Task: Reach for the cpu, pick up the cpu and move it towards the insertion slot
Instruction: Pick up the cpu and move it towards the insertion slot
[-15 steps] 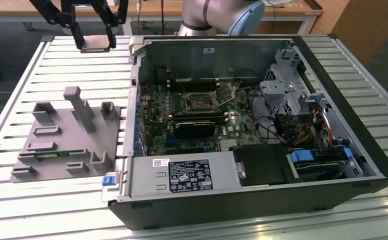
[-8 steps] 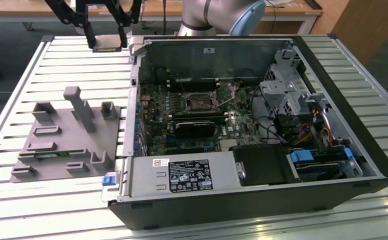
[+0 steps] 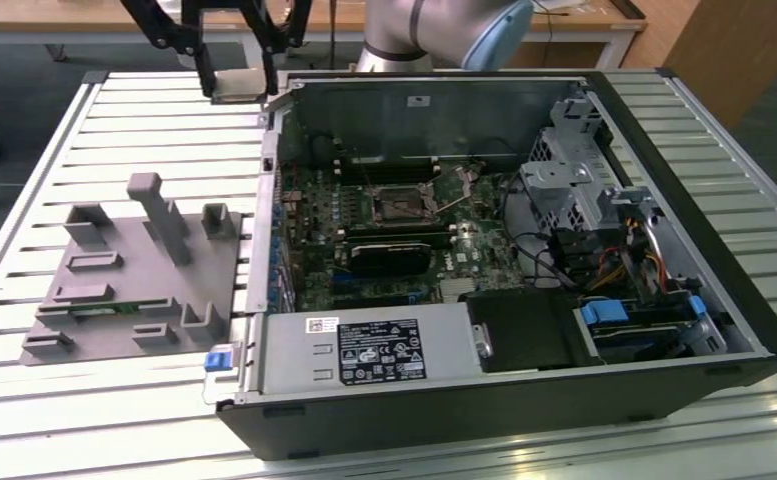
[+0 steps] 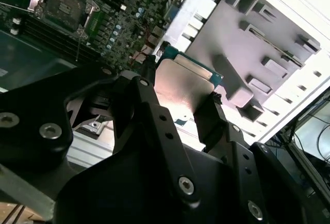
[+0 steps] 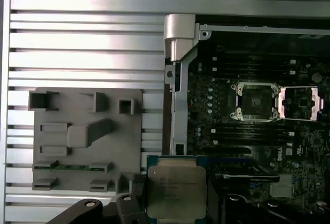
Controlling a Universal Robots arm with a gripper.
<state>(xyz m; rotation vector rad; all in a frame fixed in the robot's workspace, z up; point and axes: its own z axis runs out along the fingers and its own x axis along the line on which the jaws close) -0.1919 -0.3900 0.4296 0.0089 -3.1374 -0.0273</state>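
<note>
Two fingers of the end effector clamp the cpu by opposite edges, above the case wall, apart from the insertion slot.

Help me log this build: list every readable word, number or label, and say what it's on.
Nothing can be quoted; all print is too small or blurred.
cpu, gripped in the claw: lines of print on its metal top, unreadable.
power supply label: dense text and symbols, unreadable.
white sticker beside that label: unreadable.
motherboard: small white markings, unreadable.
</note>
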